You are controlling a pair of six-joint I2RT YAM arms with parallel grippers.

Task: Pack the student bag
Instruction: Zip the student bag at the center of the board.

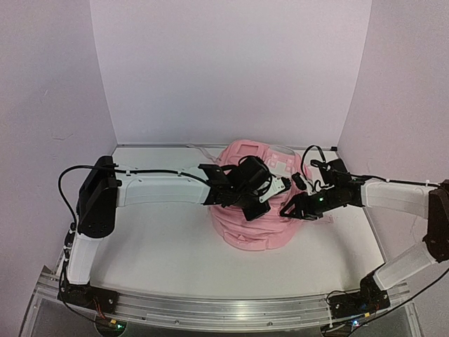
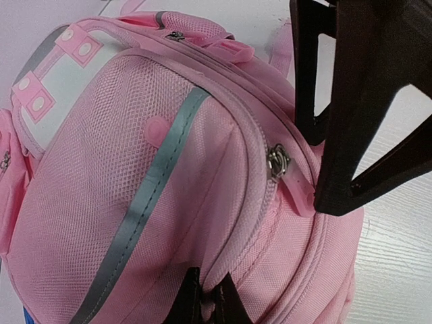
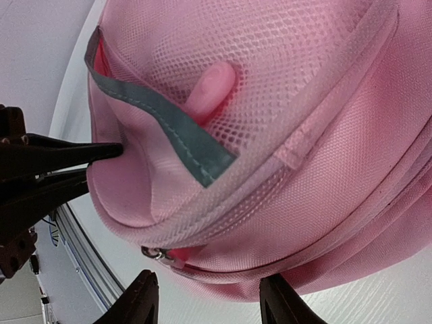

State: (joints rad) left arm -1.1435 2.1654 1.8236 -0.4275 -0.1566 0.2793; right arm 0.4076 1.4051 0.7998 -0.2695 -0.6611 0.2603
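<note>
Lilac walls back a white worktop (image 1: 161, 246) carrying one large, soft pink fabric student bag (image 1: 245, 235). It sits at the far middle between two arms, the left arm (image 1: 161, 188) reaching over its top and the right arm (image 1: 393, 196) at its right side.

From the left wrist, the left fingers (image 2: 226, 304) are pressed together, pinching a fold of the bag's front mesh pocket. One grey reflective strip (image 2: 158, 175) crosses that pocket and two metal zip sliders (image 2: 277, 162) show. What the pockets contain is hidden.

From the right wrist, the right fingers (image 3: 142, 297) stand apart, gripping nothing. Their tips are just under the bag's rounded edge, near one zip slider.
</note>
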